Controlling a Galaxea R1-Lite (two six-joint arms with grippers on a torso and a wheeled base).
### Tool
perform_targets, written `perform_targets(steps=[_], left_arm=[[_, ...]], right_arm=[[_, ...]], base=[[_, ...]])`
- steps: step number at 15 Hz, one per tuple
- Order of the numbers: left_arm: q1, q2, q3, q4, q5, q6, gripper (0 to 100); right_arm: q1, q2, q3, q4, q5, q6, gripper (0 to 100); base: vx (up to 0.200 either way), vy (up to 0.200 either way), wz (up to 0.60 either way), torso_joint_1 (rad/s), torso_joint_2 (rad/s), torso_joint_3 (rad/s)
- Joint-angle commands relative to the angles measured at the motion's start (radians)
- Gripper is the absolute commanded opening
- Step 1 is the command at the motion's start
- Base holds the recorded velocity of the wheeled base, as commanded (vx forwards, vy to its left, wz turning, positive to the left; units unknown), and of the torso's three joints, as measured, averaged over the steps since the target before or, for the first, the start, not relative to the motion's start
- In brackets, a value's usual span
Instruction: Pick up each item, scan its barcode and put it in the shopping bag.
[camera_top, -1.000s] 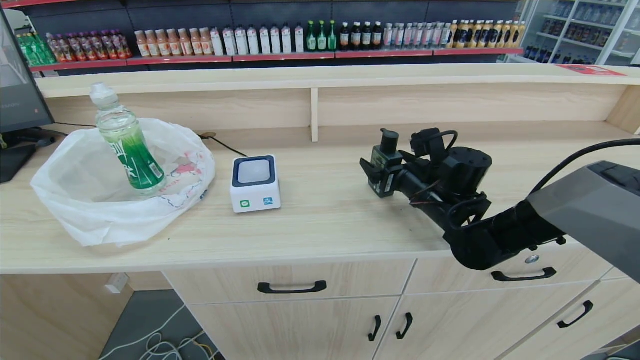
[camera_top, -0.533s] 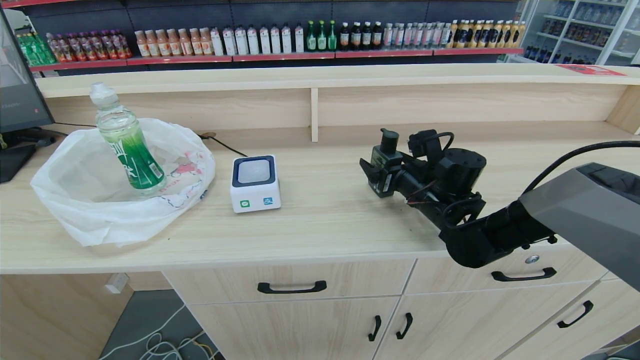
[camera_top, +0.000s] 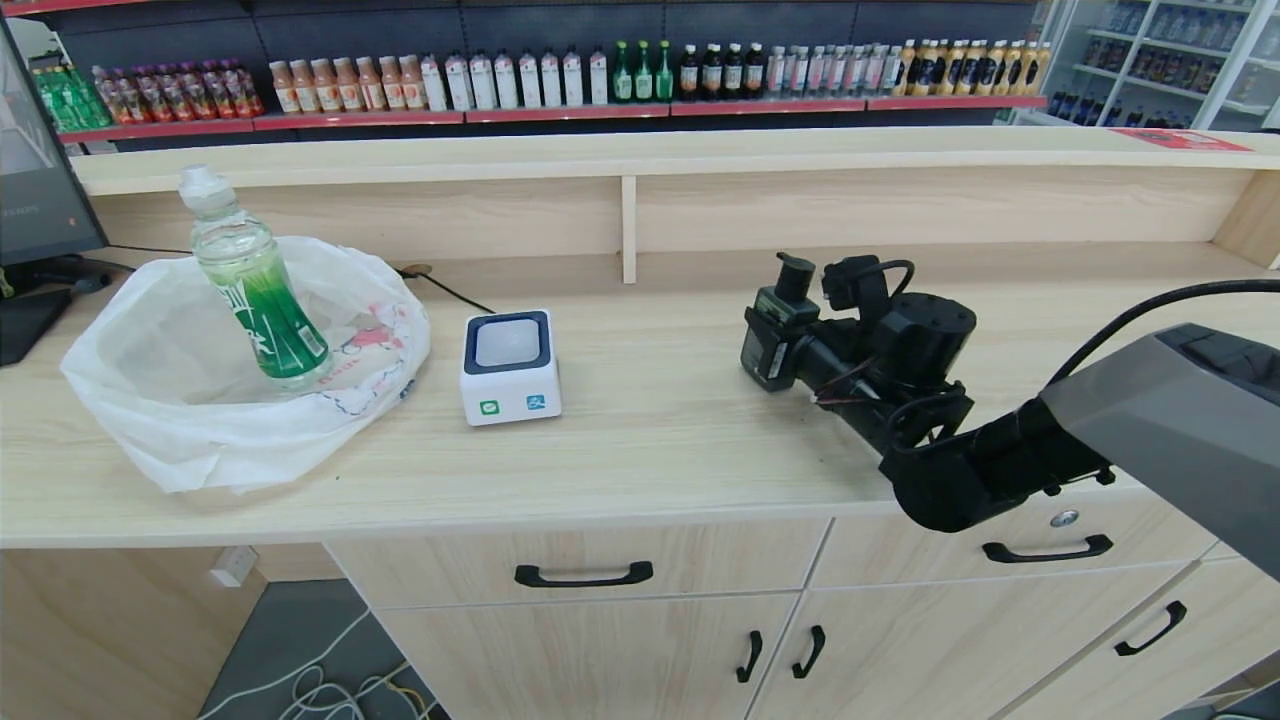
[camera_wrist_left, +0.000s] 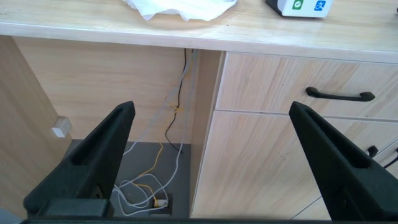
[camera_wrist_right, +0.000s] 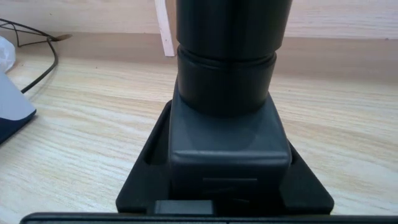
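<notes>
Gripping a small dark bottle (camera_top: 764, 342) with a black cap, the right hand (camera_top: 783, 355) holds it upright over the desk (camera_top: 650, 440), well to the right of the white barcode scanner (camera_top: 510, 365). Farther left, a green drink bottle (camera_top: 258, 290) stands tilted in the white shopping bag (camera_top: 180, 420). The left hand (camera_wrist_left: 211, 112) hangs open before the cabinet (camera_wrist_left: 267, 81) below the desk edge.

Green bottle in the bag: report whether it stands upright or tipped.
Tipped: the green bottle leans inside the shopping bag, cap toward the robot's left, base down in the plastic.
</notes>
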Motion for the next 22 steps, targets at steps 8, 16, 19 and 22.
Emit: perform_targets(steps=[8,16,19,22], left_arm=[[0.0,0.0,0.0,0.0,0.0,0.0,100],[0.0,0.0,0.0,0.0,0.0,0.0,100],[0.0,0.0,0.0,0.0,0.0,0.0,100],[0.0,0.0,0.0,0.0,0.0,0.0,100]], right_arm=[[0.02,-0.147,0.087,0.005,0.004,0.006,0],[0.099,-0.486,0.405,0.009,0.007,0.008,0],[0.138,-0.608,0.532,0.008,0.048,0.022,0],[0.16,-0.673,0.63,0.0,0.096,0.058,0]], base=[[0.0,0.0,0.0,0.0,0.0,0.0],[0.0,0.0,0.0,0.0,0.0,0.0],[0.0,0.0,0.0,0.0,0.0,0.0],[0.0,0.0,0.0,0.0,0.0,0.0]])
